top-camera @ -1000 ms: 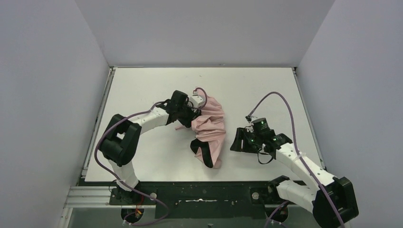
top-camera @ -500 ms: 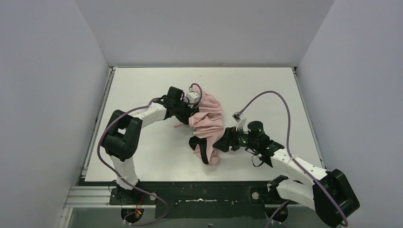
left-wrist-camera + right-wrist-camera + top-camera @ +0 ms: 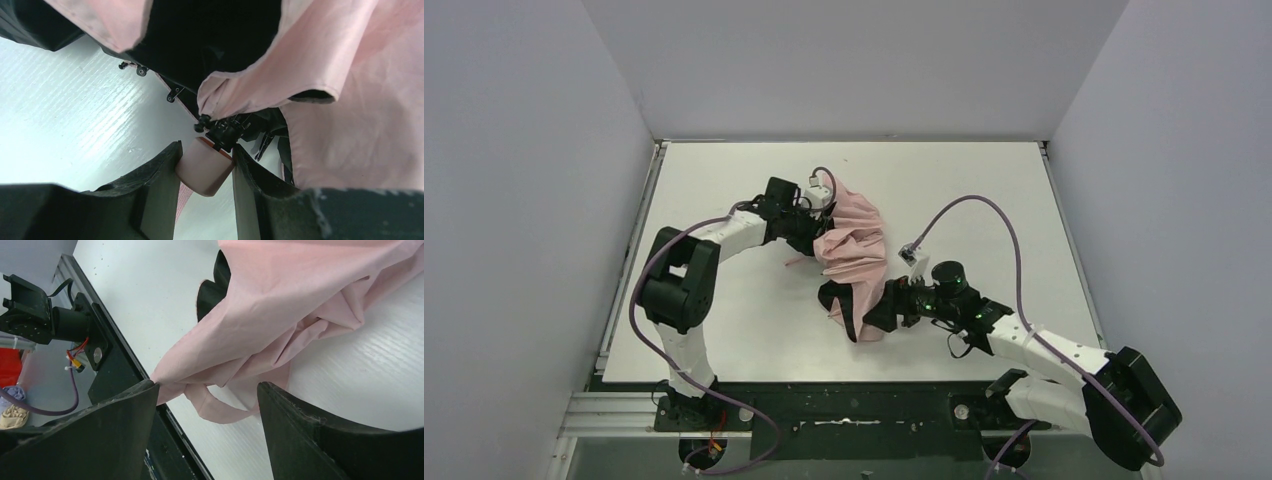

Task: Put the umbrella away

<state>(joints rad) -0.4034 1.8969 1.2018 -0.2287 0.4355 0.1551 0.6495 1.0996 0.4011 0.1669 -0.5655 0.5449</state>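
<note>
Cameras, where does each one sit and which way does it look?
Top external: high above and behind the arms' bases, looking down at the table; left arm and right arm show, the umbrella between them.
Left wrist: on the left arm, looking along the left gripper, shut on the umbrella's handle.
Right wrist: on the right arm, looking past the open right gripper at pink fabric.
Shared: all three see the umbrella.
</note>
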